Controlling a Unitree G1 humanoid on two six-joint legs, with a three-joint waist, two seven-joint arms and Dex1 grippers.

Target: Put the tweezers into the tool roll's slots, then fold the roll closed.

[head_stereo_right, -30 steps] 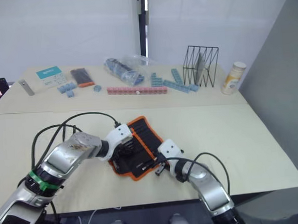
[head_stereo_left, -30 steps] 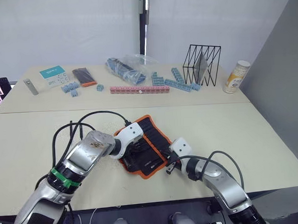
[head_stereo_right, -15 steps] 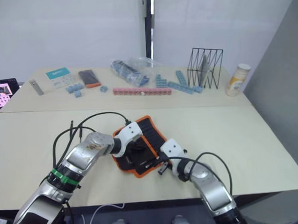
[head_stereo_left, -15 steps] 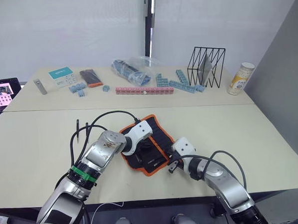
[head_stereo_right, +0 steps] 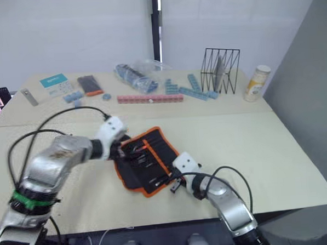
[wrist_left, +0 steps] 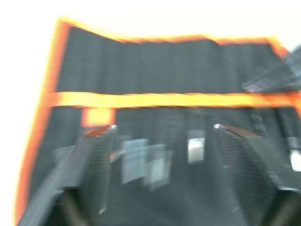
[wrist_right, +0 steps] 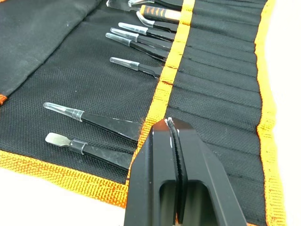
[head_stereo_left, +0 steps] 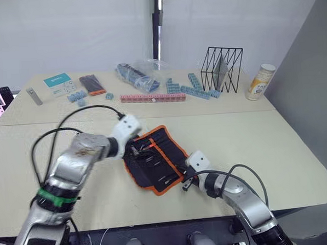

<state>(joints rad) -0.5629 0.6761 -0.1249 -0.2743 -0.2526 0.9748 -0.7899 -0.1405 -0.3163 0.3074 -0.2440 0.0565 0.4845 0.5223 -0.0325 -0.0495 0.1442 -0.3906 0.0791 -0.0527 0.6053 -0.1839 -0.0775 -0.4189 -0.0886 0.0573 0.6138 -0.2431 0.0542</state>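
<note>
A: Nearest us, the right gripper (head_stereo_left: 184, 185) sits at the near right corner of the roll (head_stereo_left: 154, 158), which lies open on the near table (head_stereo_left: 274, 149). What are its jaws doing?

B: Pressed together on nothing, going by the right wrist view. The fingertips (wrist_right: 170, 126) hover over the orange centre stripe (wrist_right: 170, 70), empty.

A: And the tweezers?

B: Not all in: two still lie on the table left of the roll. The others (wrist_right: 136, 44) lie side by side with their handles tucked into the slots (wrist_right: 216, 66) and their tips pointing out over the plain flap. That view also catches a flat-ended tool (wrist_right: 87, 149) nearest the hem, which the head views can't resolve.

A: So the loading looks done, and folding is the step in hand?

B: No, loading is still the step in hand. The left gripper (head_stereo_left: 133, 149) is at the roll's far left edge. In the left wrist view its jaws stand wide apart over the fabric, gripping nothing.

A: What does the next move need?

B: I'd say the left gripper going back to the left of the table for one of the remaining tweezers, while the roll stays open.

A: And what do the head views add?

B: The far table's clutter: a pink block row (head_stereo_left: 153, 98), a wire rack (head_stereo_left: 222, 70), a bottle (head_stereo_left: 259, 82).
</note>
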